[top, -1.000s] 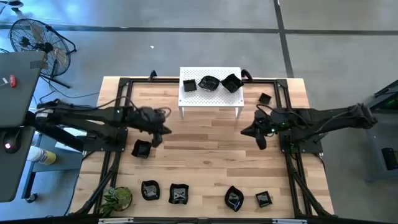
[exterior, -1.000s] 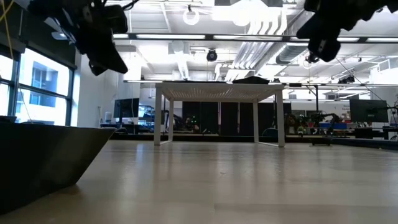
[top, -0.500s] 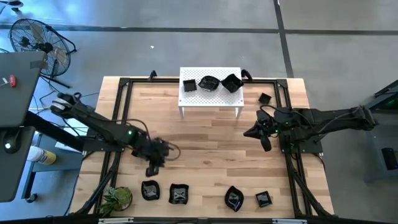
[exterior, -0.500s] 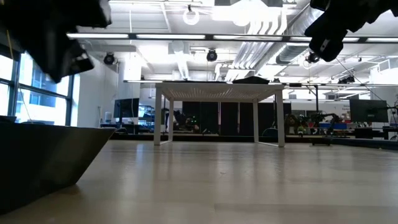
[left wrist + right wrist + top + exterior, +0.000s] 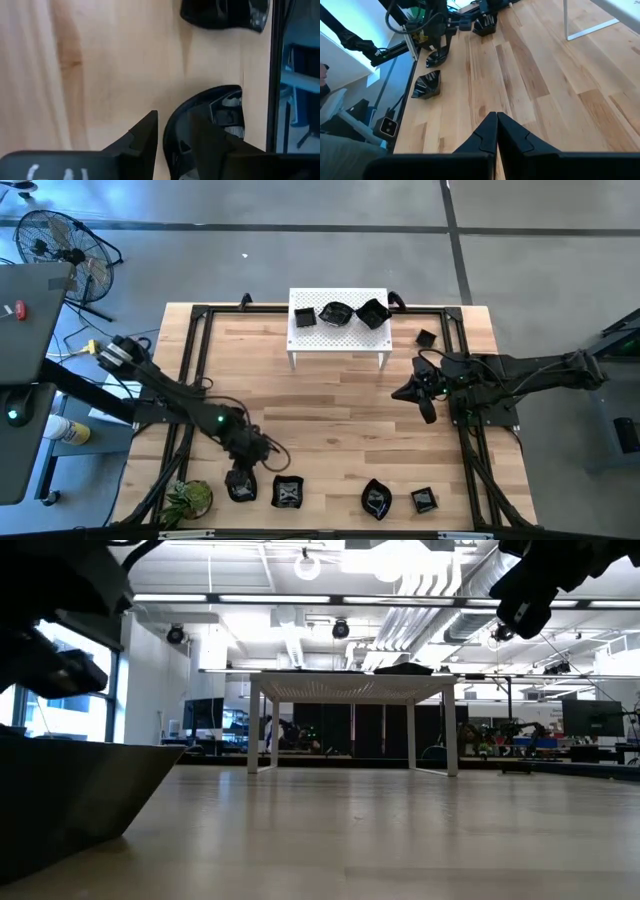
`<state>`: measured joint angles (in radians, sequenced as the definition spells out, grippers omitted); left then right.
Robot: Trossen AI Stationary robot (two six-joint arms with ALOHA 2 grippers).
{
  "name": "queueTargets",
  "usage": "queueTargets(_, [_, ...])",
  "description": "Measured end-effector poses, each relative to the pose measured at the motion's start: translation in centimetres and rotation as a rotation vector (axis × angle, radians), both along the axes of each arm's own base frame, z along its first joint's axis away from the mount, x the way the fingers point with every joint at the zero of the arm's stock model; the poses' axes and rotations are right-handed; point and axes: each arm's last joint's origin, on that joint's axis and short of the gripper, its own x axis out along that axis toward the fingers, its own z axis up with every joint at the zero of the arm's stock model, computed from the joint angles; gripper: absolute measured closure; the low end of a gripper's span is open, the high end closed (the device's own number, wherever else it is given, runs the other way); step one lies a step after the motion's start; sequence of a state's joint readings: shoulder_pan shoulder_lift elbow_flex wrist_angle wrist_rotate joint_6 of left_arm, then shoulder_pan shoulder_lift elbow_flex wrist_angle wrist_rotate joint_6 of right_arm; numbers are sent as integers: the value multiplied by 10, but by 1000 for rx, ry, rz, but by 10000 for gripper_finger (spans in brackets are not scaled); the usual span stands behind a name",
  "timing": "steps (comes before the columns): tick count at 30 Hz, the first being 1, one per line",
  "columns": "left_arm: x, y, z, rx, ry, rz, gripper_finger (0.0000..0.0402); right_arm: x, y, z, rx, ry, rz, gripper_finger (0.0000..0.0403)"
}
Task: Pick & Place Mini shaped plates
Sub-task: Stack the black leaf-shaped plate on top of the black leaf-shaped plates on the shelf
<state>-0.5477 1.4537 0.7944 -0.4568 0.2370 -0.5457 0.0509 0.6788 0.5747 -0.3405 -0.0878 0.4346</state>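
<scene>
Several mini shaped plates, small glossy black dishes, lie in a row along the table's near edge: a round one [image 5: 241, 488] at the left, then others [image 5: 288, 493] [image 5: 376, 498] [image 5: 424, 500]. Three more sit on the white perforated stand [image 5: 300, 345]. My left gripper [image 5: 239, 472] is open and points steeply down over the round plate [image 5: 220, 110]. Its fingers [image 5: 145, 137] stand on either side of the plate's rim [image 5: 172, 131]. My right gripper [image 5: 425, 405] is shut, holds nothing and waits above the table's right side. My left gripper comes from above with one finger outside the round plate's rim [image 5: 172, 131] and one [image 5: 210, 145] over its hollow. I cannot tell whether either finger touches the plate, which lies flat on the table.
Another plate [image 5: 485, 24] lies under my left arm at the table's left middle, and one more [image 5: 427, 338] at the far right. A small green plant [image 5: 188, 498] stands at the near left corner. Black frame rails [image 5: 185, 380] run along the table's sides.
My left gripper has swung from the table's left middle toward the near edge and sunk, tipping to point more steeply down. It now stands over the leftmost plate of the near row. No plate has moved.
</scene>
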Motion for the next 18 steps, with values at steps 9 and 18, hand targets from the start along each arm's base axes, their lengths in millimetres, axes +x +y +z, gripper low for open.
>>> queueTargets(9, [2,-7,-21,2,92,-62,298,0,0,0,2,0,0,399])
queueTargets(18, [3,-7,-23,1,85,-75,343,0,0,0,-5,-1,4,398])
